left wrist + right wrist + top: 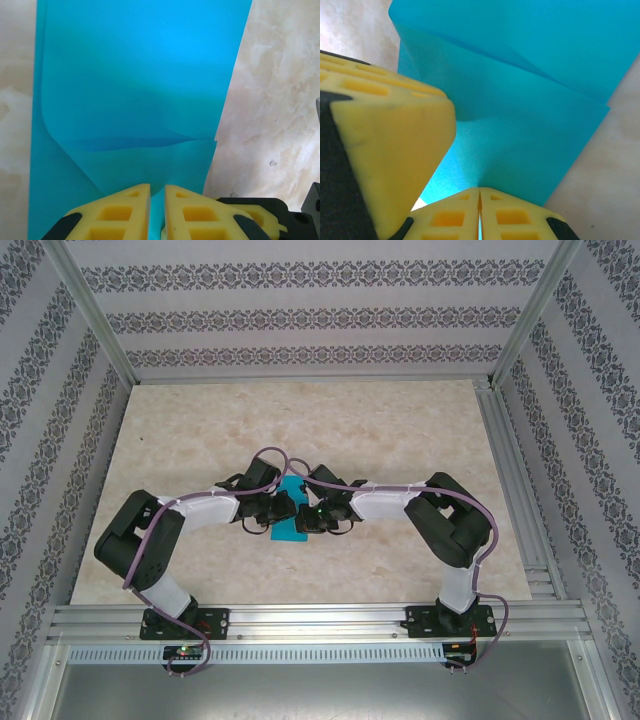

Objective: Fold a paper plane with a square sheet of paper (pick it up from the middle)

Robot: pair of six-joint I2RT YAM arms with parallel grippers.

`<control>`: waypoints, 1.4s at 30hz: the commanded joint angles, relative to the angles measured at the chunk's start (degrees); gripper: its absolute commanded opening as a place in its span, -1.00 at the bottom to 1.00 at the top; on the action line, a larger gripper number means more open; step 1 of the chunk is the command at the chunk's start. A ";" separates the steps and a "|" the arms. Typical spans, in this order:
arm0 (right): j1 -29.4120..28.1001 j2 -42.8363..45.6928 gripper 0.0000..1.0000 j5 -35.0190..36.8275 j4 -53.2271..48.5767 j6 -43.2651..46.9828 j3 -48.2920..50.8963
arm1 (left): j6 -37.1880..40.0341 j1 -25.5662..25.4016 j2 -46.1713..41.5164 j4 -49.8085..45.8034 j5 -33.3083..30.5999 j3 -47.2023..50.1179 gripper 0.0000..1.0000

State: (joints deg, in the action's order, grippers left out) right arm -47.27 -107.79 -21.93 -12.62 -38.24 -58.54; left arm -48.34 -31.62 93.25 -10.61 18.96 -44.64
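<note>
From above, the square sheet of paper [290, 530] lies near the middle of the marble surface [400, 430]. The left arm [200, 508] reaches in over the sheet's left side and the right arm [385, 502] over its right side, so their wrist ends nearly meet above it and cover much of it. At the left wrist, the left fingers [120, 210] sit at the sheet's near edge with a narrow slit between them and turquoise showing inside it. I cannot tell whether they clamp the paper or have let it slip. Just beyond them a layer of the sheet [140, 75] bulges up in a soft curl with a shadowed pocket beneath, not pressed flat. At the right wrist, the right fingers [520, 215] are clenched tip to tip on the sheet's near edge, where the paper [530, 135] puckers toward them. A second layer crosses behind it along a straight fold, and one finger of the other arm [385, 130] looms over the sheet's left part. The paper looks very light, limp and easy to crease or tear, and likely to slide on the smooth surface. It is probably best pinched gently at an edge close to the fold, with the other side held down.
</note>
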 commanded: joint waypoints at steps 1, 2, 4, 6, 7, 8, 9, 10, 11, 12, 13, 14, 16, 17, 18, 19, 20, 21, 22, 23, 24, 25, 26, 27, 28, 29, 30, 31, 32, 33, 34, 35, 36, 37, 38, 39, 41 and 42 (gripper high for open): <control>-0.55 -2.31 -0.81 2.78 -3.24 0.00 -0.35 | 0.86 -0.27 0.37 1.18 2.78 0.25 -0.68; -0.55 -2.34 -0.81 2.87 -3.46 0.01 -0.41 | 1.05 -0.25 1.00 0.17 1.86 0.02 -0.68; -0.55 -2.42 -0.81 3.04 -4.10 0.17 -0.34 | 1.34 -0.27 1.82 -0.78 -0.03 -0.16 -0.69; -0.56 -2.52 -0.82 3.38 -5.10 0.74 -0.35 | 1.93 -0.06 2.73 -1.33 -1.23 -0.42 -0.69; -0.63 -2.64 -0.82 3.63 -5.54 1.02 -0.46 | 2.16 0.02 3.11 -1.64 -1.88 -0.61 -0.69; -0.63 -2.77 -0.82 3.82 -6.27 1.38 -0.46 | 2.33 0.10 3.48 -1.99 -2.63 -0.71 -0.69; -0.63 -2.98 -0.82 4.00 -6.91 1.73 -0.44 | 2.45 0.42 3.81 -2.30 -3.25 -0.75 -0.70; -0.63 -3.12 -0.82 4.13 -7.38 2.14 -0.43 | 2.52 0.78 3.92 -2.39 -3.75 -0.67 -0.70; -0.69 -3.29 -0.82 4.34 -8.12 2.56 -0.35 | 2.54 1.38 3.83 -2.31 -4.40 -0.52 -0.71; -0.79 -3.46 -0.82 4.53 -8.65 2.89 -0.21 | 2.69 2.00 3.65 -2.33 -5.05 -0.20 -0.71; -0.81 -3.63 -0.83 4.68 -9.02 3.20 -0.10 | 2.85 2.64 3.48 -2.28 -5.45 -0.13 -0.71; -0.81 -3.81 -0.83 4.86 -9.53 3.51 -0.02 | 3.18 3.30 3.26 -2.14 -5.72 -0.12 -0.71; -0.81 -3.99 -0.83 5.05 -9.86 3.87 0.33 | 3.83 4.38 3.00 -2.01 -5.85 -0.33 -0.71; -0.81 -4.09 -0.83 5.15 -10.03 3.97 0.49 | 4.14 4.92 2.99 -1.96 -6.03 -0.52 -0.71; -0.81 -4.23 -0.83 5.15 -10.05 4.11 0.61 | 4.31 5.44 3.03 -1.83 -6.29 -0.70 -0.70; -0.81 -4.35 -0.83 5.15 -10.08 4.22 0.69 | 4.54 5.99 3.14 -1.67 -6.39 -0.92 -0.70; -0.81 -4.44 -0.83 5.15 -9.99 4.22 0.71 | 4.64 6.56 3.36 -1.44 -6.43 -1.05 -0.70; -0.80 -4.53 -0.83 5.10 -9.95 4.22 0.80 | 4.69 7.27 3.56 -1.17 -6.56 -1.37 -0.70; -0.74 -4.56 -0.83 5.06 -9.97 4.21 0.80 | 4.73 7.84 3.84 -1.01 -6.69 -1.54 -0.70; -0.85 -4.62 -0.83 5.14 -9.86 4.22 0.84 | 4.83 8.49 4.11 -0.88 -6.73 -1.75 -0.70; -0.81 -4.62 -0.83 5.15 -9.86 4.18 0.89 | 4.99 9.27 4.29 -0.81 -6.79 -1.93 -0.71; -0.81 -4.62 -0.83 5.21 -9.79 4.22 0.89 | 5.19 9.93 4.25 -0.78 -6.77 -2.09 -0.70; -0.81 -4.62 -0.83 5.15 -9.71 4.07 0.93 | 5.55 10.60 4.23 -0.83 -6.76 -2.35 -0.70; -0.81 -4.61 -0.83 5.15 -9.63 3.98 0.89 | 5.90 11.14 4.09 -1.13 -6.79 -2.76 -0.70; -0.78 -4.71 -0.83 5.15 -9.51 3.90 0.80 | 6.29 11.57 3.89 -1.40 -6.62 -3.05 -0.70; -0.80 -4.64 -0.83 5.10 -9.37 3.84 0.76 | 6.68 11.91 3.42 -1.62 -6.21 -3.37 -0.70; -0.81 -4.54 -0.83 4.94 -9.03 3.69 0.71 | 7.05 12.08 2.66 -1.82 -5.73 -3.59 -0.70; -0.80 -4.31 -0.82 4.82 -8.58 3.54 0.65 | 7.27 12.05 1.78 -1.91 -5.18 -3.69 -0.69; -0.81 -3.97 -0.82 4.51 -7.95 3.28 0.62 | 7.47 12.06 0.68 -1.87 -4.29 -3.54 -0.68; -0.73 -3.63 -0.82 4.15 -7.38 3.01 0.53 | 7.58 12.10 -0.53 -1.80 -3.17 -3.31 -0.68; -0.72 -3.19 -0.81 3.66 -6.65 2.66 0.36 | 7.56 12.00 -1.68 -1.71 -1.60 -2.90 -0.68; -0.72 -2.82 -0.81 3.13 -5.73 2.35 0.19 | 7.43 11.97 -2.60 -1.50 -0.22 -2.38 -0.68; -0.72 -2.22 -0.81 2.37 -4.68 2.02 0.03 | 7.26 11.81 -3.67 -0.83 1.28 -1.53 -0.68; -0.64 -1.83 -0.81 1.53 -3.70 1.79 -0.18 | 6.91 11.55 -4.62 -0.31 2.48 -0.52 -0.68; -0.62 -1.60 -0.80 0.85 -3.18 1.55 -0.46 | 6.68 11.26 -5.20 0.12 3.50 0.22 -0.68; -0.55 -1.34 -0.81 0.31 -2.73 1.34 -0.72 | 6.39 10.76 -5.60 0.77 4.53 0.87 -0.67; -0.38 -0.82 -0.80 -0.47 -1.56 0.91 -0.96 | 6.18 9.47 -5.15 1.65 6.56 1.50 -0.68; -0.22 -0.60 -0.80 -1.14 -0.74 0.59 -0.91 | 6.08 8.68 -4.63 2.11 7.35 1.60 -0.68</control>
State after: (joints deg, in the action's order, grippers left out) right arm -47.48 -108.38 -21.96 -14.33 -36.51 -59.88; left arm -42.50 -21.02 88.25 -10.66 21.87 -44.49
